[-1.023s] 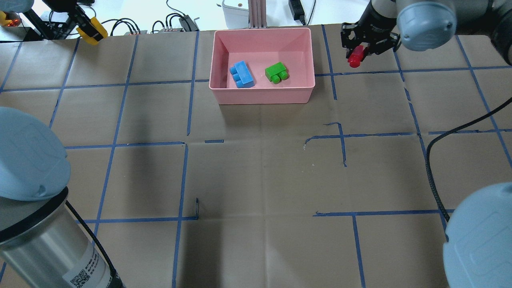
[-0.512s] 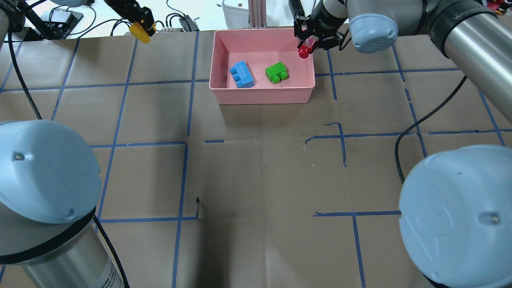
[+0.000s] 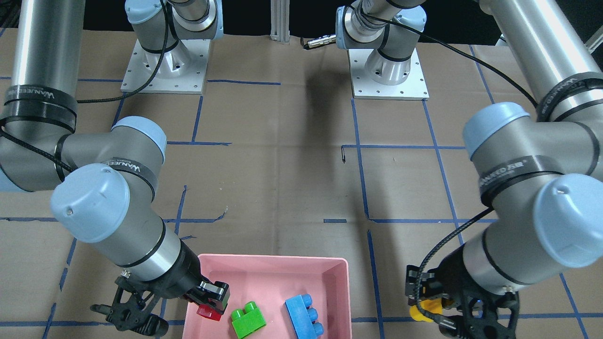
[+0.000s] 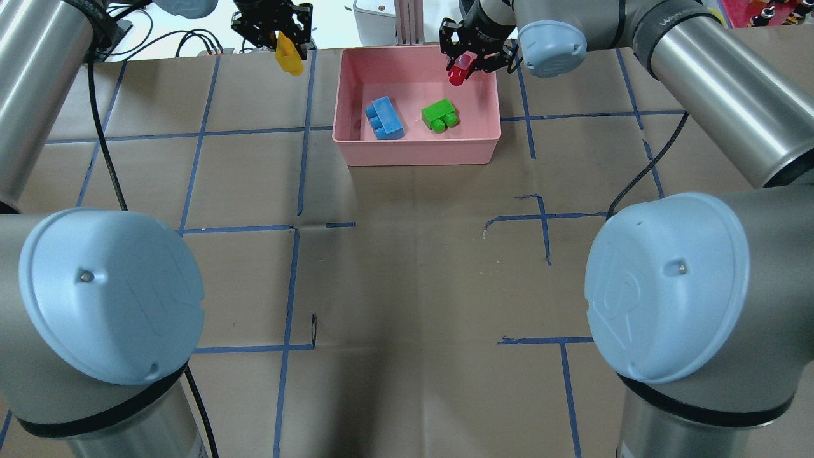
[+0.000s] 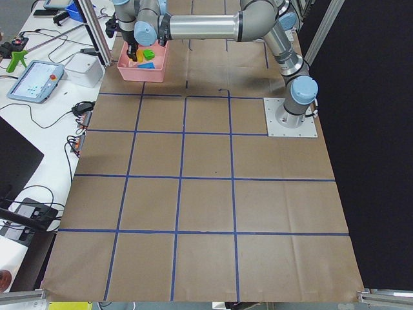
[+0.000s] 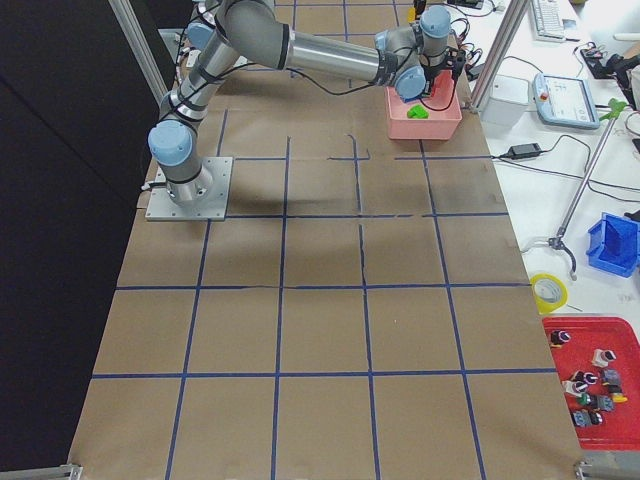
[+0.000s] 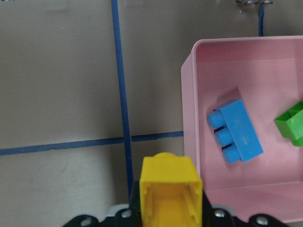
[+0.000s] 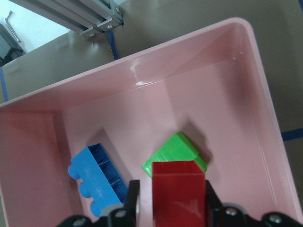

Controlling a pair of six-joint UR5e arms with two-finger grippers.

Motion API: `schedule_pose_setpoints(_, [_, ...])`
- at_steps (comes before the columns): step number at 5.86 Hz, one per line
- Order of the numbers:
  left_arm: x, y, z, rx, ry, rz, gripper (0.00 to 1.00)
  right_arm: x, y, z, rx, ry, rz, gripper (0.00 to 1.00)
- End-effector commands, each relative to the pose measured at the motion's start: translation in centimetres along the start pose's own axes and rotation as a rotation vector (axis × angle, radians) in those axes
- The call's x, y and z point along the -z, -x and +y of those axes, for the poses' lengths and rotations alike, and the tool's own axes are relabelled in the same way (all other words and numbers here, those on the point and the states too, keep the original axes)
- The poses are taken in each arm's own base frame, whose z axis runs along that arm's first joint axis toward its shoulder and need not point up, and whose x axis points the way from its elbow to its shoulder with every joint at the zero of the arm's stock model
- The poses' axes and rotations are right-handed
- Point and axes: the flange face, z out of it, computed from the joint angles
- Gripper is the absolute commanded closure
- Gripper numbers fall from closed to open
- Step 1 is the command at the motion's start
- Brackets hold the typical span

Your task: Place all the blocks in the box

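Observation:
The pink box (image 4: pixel 416 152) stands at the far middle of the table. The blue brick (image 4: pixel 385 117) and the green brick (image 4: pixel 439 115) lie inside it. My right gripper (image 4: pixel 458 69) is shut on the red brick (image 4: pixel 456 76) and holds it above the box's far right part, over the green brick (image 8: pixel 176 150). My left gripper (image 4: pixel 286 46) is shut on the yellow brick (image 4: pixel 287 56) and holds it above the table, just left of the box. In the left wrist view the yellow brick (image 7: pixel 171 191) is left of the box wall (image 7: pixel 189 118).
An aluminium post (image 4: pixel 407 22) and a white device (image 4: pixel 375 19) stand just behind the box. Cables (image 4: pixel 280 32) lie beyond the table's far edge. Blue tape lines (image 4: pixel 299 159) cross the brown paper cover.
My right gripper has carried the red brick left, from the box's right rim to above its inside. My left gripper has carried the yellow brick right, closer to the box.

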Motion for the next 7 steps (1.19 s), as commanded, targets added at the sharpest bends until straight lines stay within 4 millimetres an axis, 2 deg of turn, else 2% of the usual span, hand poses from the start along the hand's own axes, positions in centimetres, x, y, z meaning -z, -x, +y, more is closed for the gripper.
schedule_pose_setpoints(1, [-1.5, -3.5, 0.6, 0.129, 0.013, 0.000, 1.00, -1.0, -0.3, 0.3, 0.003, 0.014, 0.018, 0.00])
schedule_pose_setpoints(2, [-3.4, -6.0, 0.6, 0.155, -0.005, 0.006, 1.00, -1.3, -0.5, 0.5, 0.011, 0.022, 0.023, 0.00])
schedule_pose_setpoints(3, [-6.0, -7.8, 0.6, 0.160, -0.020, -0.043, 1.00, -0.6, -0.4, 0.5, 0.022, 0.016, 0.021, 0.00])
schedule_pose_setpoints(4, [-9.2, -11.2, 1.3, 0.154, -0.032, -0.064, 1.00, 0.0, -1.2, 0.5, 0.054, 0.016, 0.030, 0.00])
schedule_pose_setpoints(5, [-11.6, -12.2, 1.3, 0.190, -0.029, -0.063, 1.00, 1.3, -3.0, 0.3, 0.132, -0.022, 0.131, 0.00])
schedule_pose_setpoints(6, [-12.3, -12.2, 1.2, 0.204, -0.030, -0.062, 0.63, 3.2, -5.8, 0.2, 0.195, -0.038, 0.222, 0.00])
schedule_pose_setpoints(7, [-12.2, -12.1, 1.1, 0.201, -0.035, -0.061, 0.19, 5.6, -9.2, 1.1, 0.219, -0.014, 0.243, 0.00])
